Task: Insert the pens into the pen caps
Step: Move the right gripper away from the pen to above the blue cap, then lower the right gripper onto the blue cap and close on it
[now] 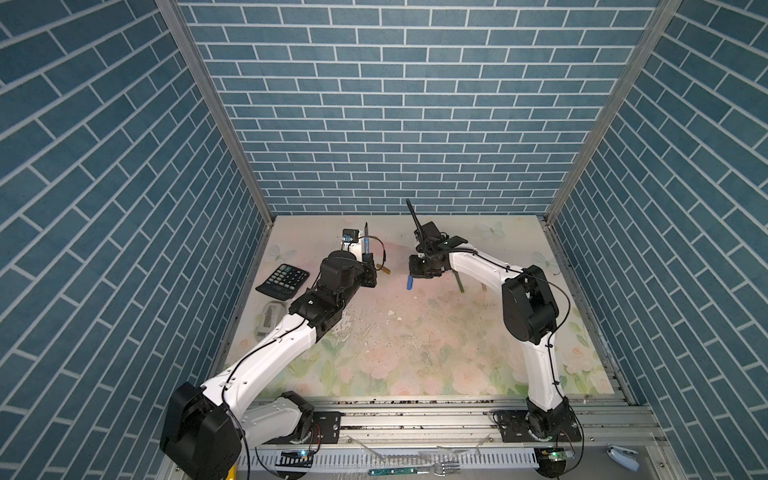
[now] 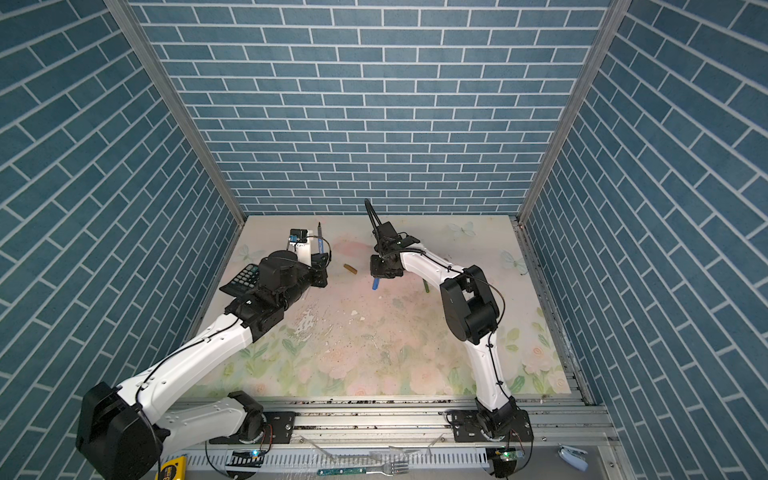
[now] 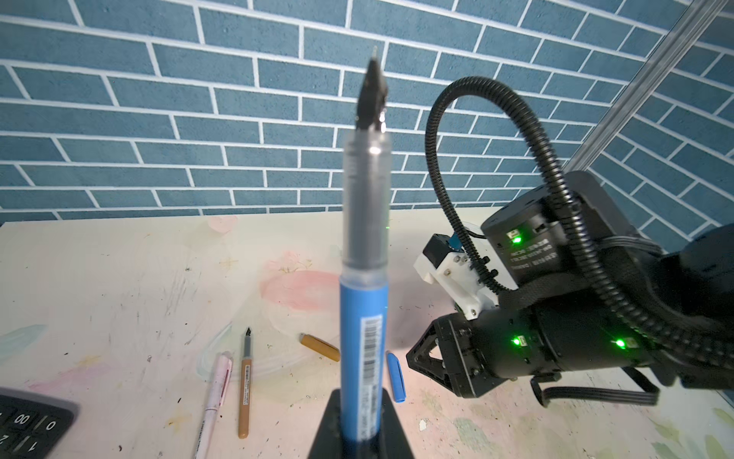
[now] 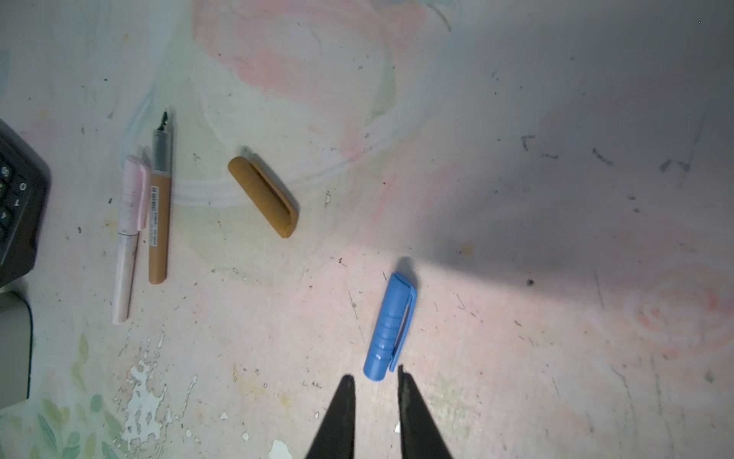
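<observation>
The blue brick-patterned walls (image 1: 395,104) are enclosing a flat mat (image 1: 415,353) printed with pale roses and leaves, its matte surface scuffed, ink-flecked and flaking white in spots. A black calculator (image 1: 282,281) with rounded keys is lying at the mat's left edge. The left gripper (image 3: 359,425) is clenching the blue pen (image 3: 363,318) by its lower barrel and holding it upright. The pen is a smooth round blue tube with a barcode label, a translucent grey grip section and a dark pointed nib uppermost. The right gripper (image 4: 374,375) is hanging over the mat with its black wedge-shaped fingers (image 4: 337,421) parted and grasping nothing. Their tips are still above the blue cap (image 4: 391,326), a stubby ridged plastic tube with a clip, lying near the mat's middle. The gold cap (image 4: 263,196), smooth and clipped, is lying apart from it toward the calculator. Nearer the calculator, a tan pen (image 4: 159,222) with a bare nib is lying just beside a pale pink pen (image 4: 129,238) that is wearing its cap.
</observation>
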You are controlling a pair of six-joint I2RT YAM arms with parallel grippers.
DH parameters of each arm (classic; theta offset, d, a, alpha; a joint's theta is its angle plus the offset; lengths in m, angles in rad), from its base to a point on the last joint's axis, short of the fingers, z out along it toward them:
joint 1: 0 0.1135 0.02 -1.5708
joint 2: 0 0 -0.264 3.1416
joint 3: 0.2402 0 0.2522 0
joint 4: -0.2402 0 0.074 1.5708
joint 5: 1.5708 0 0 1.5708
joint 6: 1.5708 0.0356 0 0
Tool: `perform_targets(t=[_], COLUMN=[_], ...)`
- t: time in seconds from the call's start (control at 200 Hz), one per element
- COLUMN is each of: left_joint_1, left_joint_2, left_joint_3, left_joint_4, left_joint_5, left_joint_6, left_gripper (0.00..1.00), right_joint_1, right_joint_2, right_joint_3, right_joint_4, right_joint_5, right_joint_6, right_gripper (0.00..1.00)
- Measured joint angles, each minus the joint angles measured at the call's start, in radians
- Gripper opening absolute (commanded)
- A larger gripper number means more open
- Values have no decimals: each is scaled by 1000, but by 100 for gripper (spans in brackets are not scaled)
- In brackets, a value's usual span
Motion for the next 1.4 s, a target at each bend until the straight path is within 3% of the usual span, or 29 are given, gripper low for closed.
perform_targets(t=[0.325, 1.4], left_joint_1=[0, 0], left_joint_2=[2, 7], left_joint_3=[0, 0], left_joint_4=[0, 0], left_joint_5=[23, 49], left_joint_6=[-5, -8], left_gripper=[0, 0], right_joint_1=[0, 0], right_joint_2=[80, 92], right_joint_3=[29, 31], right_joint_4=[-45, -29], right_joint_5=[3, -20], right_joint_6=[0, -1], right_gripper=[26, 25])
